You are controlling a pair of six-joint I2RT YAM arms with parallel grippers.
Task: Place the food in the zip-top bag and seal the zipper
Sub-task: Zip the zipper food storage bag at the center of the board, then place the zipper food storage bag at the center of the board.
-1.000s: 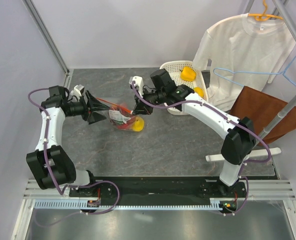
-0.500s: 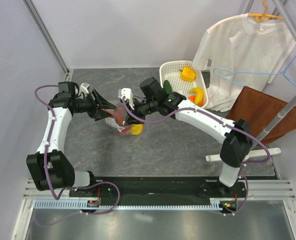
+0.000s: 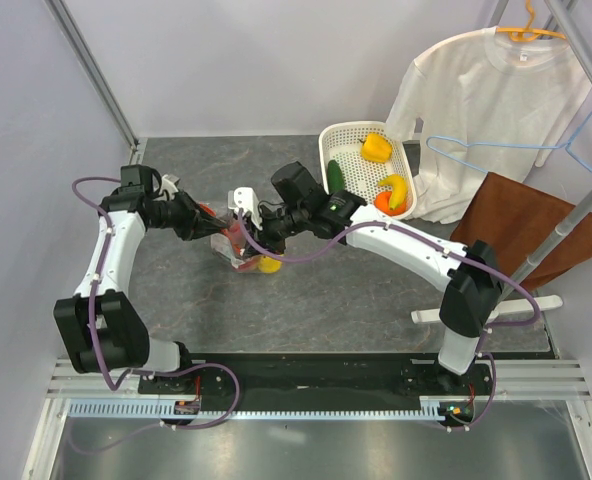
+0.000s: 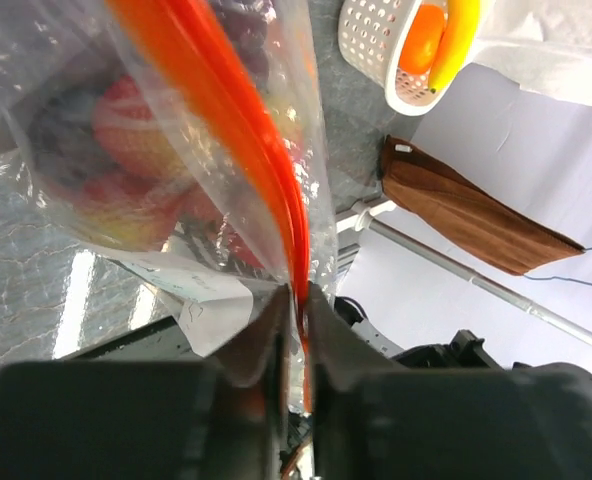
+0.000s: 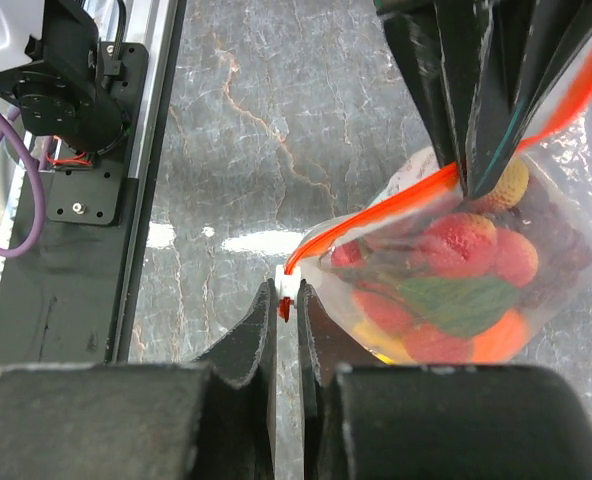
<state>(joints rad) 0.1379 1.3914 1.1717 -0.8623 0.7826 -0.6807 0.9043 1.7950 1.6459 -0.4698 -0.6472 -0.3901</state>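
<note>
The zip-top bag (image 3: 238,248) hangs just above the table between both grippers, and the food (image 5: 456,290) fills it: red, orange and yellow toy fruits with a green leaf. In the left wrist view, my left gripper (image 4: 296,296) is shut on the orange-red zipper (image 4: 226,120) partway along it. My right gripper (image 5: 287,300) is shut on the small white slider at the zipper's (image 5: 376,210) end. From above, the left gripper (image 3: 204,215) and the right gripper (image 3: 246,225) sit close together over the bag.
A white slotted basket (image 3: 338,140) at the back right holds a yellow pepper (image 3: 376,147), a green piece and an orange-yellow piece. A white shirt (image 3: 486,100), a brown cloth (image 3: 536,215) and a stand's white foot (image 3: 486,308) fill the right side.
The left gripper has shut on the zipper. The right arm has moved left with the slider toward the left gripper, and the bag now hangs bunched and narrower between them.
</note>
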